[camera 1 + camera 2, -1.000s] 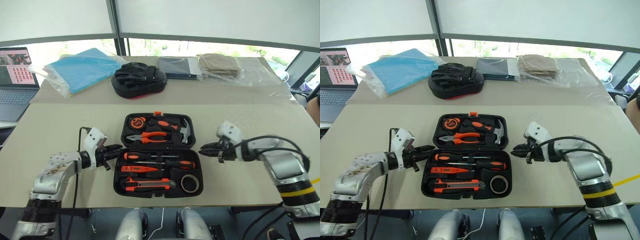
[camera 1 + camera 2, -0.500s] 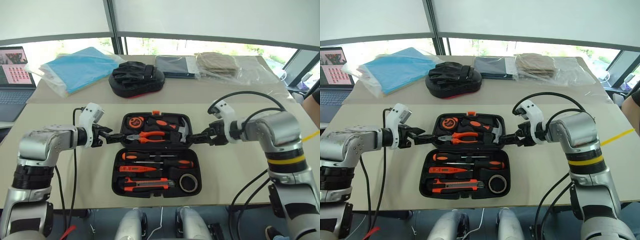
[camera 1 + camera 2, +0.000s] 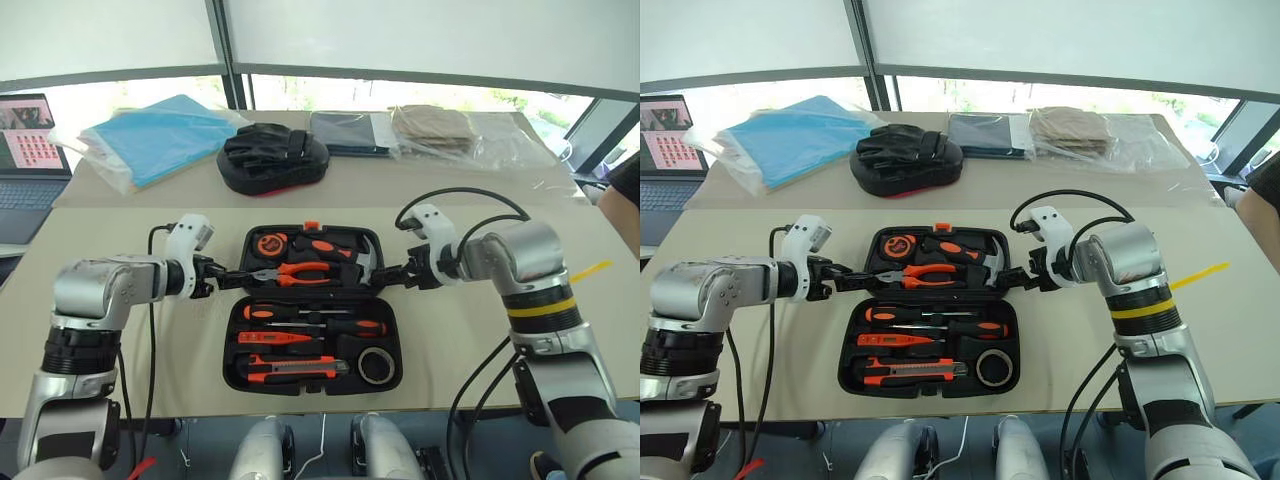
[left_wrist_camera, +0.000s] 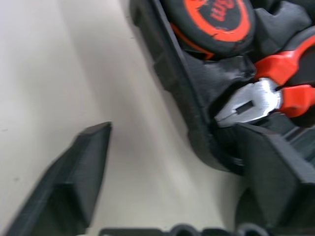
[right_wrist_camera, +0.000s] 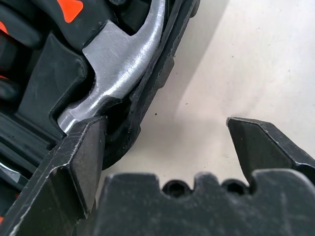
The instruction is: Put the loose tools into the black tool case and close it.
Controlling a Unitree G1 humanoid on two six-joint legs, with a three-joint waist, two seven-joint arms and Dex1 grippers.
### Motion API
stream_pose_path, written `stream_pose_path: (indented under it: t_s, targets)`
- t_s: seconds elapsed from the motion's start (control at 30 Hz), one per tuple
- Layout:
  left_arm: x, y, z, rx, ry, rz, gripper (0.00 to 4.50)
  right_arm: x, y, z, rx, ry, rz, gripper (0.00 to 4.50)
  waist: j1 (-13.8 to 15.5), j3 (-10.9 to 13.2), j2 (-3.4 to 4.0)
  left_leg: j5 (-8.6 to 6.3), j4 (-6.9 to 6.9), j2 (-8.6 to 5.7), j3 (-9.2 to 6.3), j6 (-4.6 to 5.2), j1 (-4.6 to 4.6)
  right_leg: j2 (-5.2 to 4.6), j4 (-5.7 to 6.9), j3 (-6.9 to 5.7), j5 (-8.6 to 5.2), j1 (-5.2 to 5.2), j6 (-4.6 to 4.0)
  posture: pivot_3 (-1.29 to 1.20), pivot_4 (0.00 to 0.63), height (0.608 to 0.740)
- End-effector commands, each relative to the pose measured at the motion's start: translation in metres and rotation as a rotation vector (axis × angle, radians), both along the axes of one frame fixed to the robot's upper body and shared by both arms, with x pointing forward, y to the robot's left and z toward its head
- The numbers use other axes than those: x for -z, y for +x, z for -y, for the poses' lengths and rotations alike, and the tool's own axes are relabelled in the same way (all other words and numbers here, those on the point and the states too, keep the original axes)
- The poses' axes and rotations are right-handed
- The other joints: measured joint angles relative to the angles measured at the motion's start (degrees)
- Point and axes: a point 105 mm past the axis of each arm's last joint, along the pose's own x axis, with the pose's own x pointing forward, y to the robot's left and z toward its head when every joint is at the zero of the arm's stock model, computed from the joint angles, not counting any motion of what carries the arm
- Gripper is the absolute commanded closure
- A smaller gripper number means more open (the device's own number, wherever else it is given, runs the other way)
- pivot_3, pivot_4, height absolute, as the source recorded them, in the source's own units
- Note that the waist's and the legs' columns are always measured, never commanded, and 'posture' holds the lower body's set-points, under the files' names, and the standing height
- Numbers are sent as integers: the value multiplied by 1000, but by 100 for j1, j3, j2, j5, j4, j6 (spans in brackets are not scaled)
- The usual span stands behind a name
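Note:
The black tool case [image 3: 232,345] lies open flat on the near table. Its near half holds two black-and-orange screwdrivers [image 3: 300,312], an orange tester [image 3: 275,338], a utility knife [image 3: 295,370] and a dark tape roll [image 3: 377,366]. The far half holds a tape measure, pliers [image 4: 256,98] and a hammer [image 5: 123,59]. My left gripper [image 3: 228,277] is open at the far half's left side. One of its fingers is inside the rim [image 4: 167,73] and one is outside. My right gripper [image 3: 392,274] is open at the right side and straddles the rim [image 5: 162,73] the same way.
Behind the case lies a rounded black padded bag [image 3: 275,160] with a red edge. The far table holds a blue packet [image 3: 160,135], bagged dark cloth [image 3: 350,132] and tan cloth [image 3: 435,125]. A laptop [image 3: 30,140] stands far left. A person [image 3: 622,195] is at the right edge.
Both grippers moved from beside the case's near half up to the sides of its far half, and their jaws opened. In the last half second they barely shifted.

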Motion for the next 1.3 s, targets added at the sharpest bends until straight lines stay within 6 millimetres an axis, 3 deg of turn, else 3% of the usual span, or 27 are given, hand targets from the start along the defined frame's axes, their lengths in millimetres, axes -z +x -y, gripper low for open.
stream_pose_path:
  t_s: [0.03,0.13,0.17,0.3,0.47,0.57,0.6,0.73,1.0,1.07,1.13,1.3]
  targets:
    - [-4,6,-13,-89,24,15,1973,2,0,3,32,-17,-29,0,-5,0,0,1,0,0,0,-1,4,0,3,1,0,2,0,0,150,740]
    - [-5,6,-13,-100,11,11,2880,4,1,5,63,-8,-47,0,-17,0,0,2,0,1,-1,-3,7,2,5,2,2,2,-4,0,150,740]
    - [-5,6,-13,-103,10,9,3213,5,1,5,70,-3,-55,506,-20,0,0,2,-1,1,-1,-3,9,3,6,4,2,2,-4,0,150,740]
    - [-6,6,-11,-108,-1,8,4448,7,3,4,97,13,-64,1684,-19,-1,0,5,-1,2,-1,-7,16,3,10,6,4,7,-6,0,150,740]
    - [-5,7,-12,-114,-6,23,4500,5,6,2,117,45,-59,3294,-18,-3,-4,10,0,2,-2,-8,20,4,11,6,7,10,-10,0,150,740]
    - [-18,12,-5,-101,-110,121,4500,-13,14,-7,69,142,76,4289,-18,-4,-5,11,0,2,-2,-7,22,2,10,7,7,12,-10,0,150,740]
    - [-27,13,0,-80,-165,180,4500,-22,15,-13,19,179,148,4407,-18,-5,-5,12,-1,2,-2,-7,22,2,10,7,7,12,-10,0,150,740]
    - [-55,-1,10,84,-282,458,4500,-47,4,-21,-223,156,422,4407,-15,-1,-7,17,-1,0,-2,-7,-4,-1,5,6,11,-10,-9,0,150,740]
    - [-51,-31,0,228,-198,761,4500,-35,-17,-9,-475,-38,685,4407,-16,1,-7,9,-8,2,10,4,-50,-1,-25,3,13,-48,-4,0,150,740]
    - [-47,-38,-1,275,-145,815,4500,-32,-23,-8,-541,-73,754,4407,-11,1,-8,5,-6,2,11,8,-60,-2,-31,0,12,-51,-1,0,150,740]
    - [-30,-52,0,394,-4,851,4500,-26,-33,-6,-610,-110,829,4407,-14,1,-9,3,-4,0,12,13,-65,-4,-34,0,13,-55,3,0,150,740]
    - [1,-78,-5,570,163,855,4500,-1,-59,6,-793,-214,912,4407,-9,0,-8,-1,-7,3,14,16,-51,-4,-43,-1,13,-41,3,0,150,740]
